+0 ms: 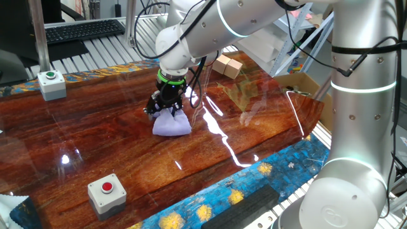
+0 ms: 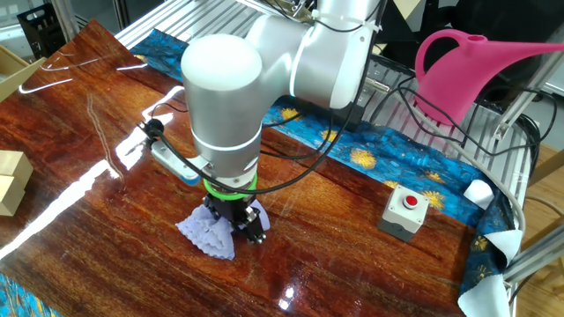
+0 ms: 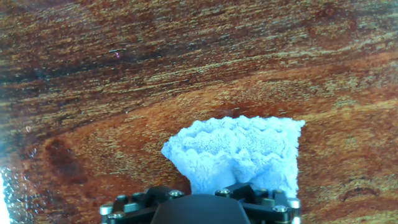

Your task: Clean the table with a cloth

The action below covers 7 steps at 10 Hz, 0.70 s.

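The pale lavender cloth (image 1: 172,123) lies bunched on the glossy reddish-brown table (image 1: 95,140), near its middle. My gripper (image 1: 166,108) stands upright over it, pressed down onto its top, fingers shut on the cloth. In the other fixed view the cloth (image 2: 206,232) spreads out to the left under the gripper (image 2: 231,218). In the hand view the cloth (image 3: 239,152) fans out ahead of the gripper body on the table (image 3: 124,74); the fingertips are hidden.
A grey box with a green button (image 1: 52,84) sits at the far left, one with a red button (image 1: 108,193) near the front edge. Tan cardboard boxes (image 1: 227,65) stand at the back. A pink watering can (image 2: 467,70) stands beyond the blue flowered edge (image 2: 370,163).
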Tool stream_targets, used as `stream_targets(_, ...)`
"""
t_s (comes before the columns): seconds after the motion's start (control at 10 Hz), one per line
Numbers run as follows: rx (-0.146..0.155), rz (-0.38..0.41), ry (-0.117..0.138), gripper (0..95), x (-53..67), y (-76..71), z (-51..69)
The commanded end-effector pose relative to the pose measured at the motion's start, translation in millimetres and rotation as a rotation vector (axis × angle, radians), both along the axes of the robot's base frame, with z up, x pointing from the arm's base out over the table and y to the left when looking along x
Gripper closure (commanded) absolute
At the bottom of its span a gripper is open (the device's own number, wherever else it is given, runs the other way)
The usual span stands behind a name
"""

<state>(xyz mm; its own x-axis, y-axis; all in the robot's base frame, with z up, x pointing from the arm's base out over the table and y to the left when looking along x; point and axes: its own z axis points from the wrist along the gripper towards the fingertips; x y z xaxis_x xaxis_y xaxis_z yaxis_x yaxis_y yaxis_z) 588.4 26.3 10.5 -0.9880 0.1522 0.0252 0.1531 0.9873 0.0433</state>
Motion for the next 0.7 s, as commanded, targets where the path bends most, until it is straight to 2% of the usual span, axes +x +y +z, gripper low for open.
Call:
stream_targets(0.1, 0.003, 0.013, -0.001, 19.0, -1.5, 1.3, 2.5)
stream_targets(0.2, 0.005, 0.034, 0.003, 19.0, -1.6, 1.3, 6.3)
stream_targets(0.3, 0.007, 0.040, 0.017, 38.0, -2.0, 1.2, 11.1)
stream_targets(0.4, 0.005, 0.040, 0.026, 38.0, -2.7, 0.1, 14.3)
stream_targets(0.7, -0.006, 0.017, 0.029, 38.0, -3.5, -0.6, 16.1)
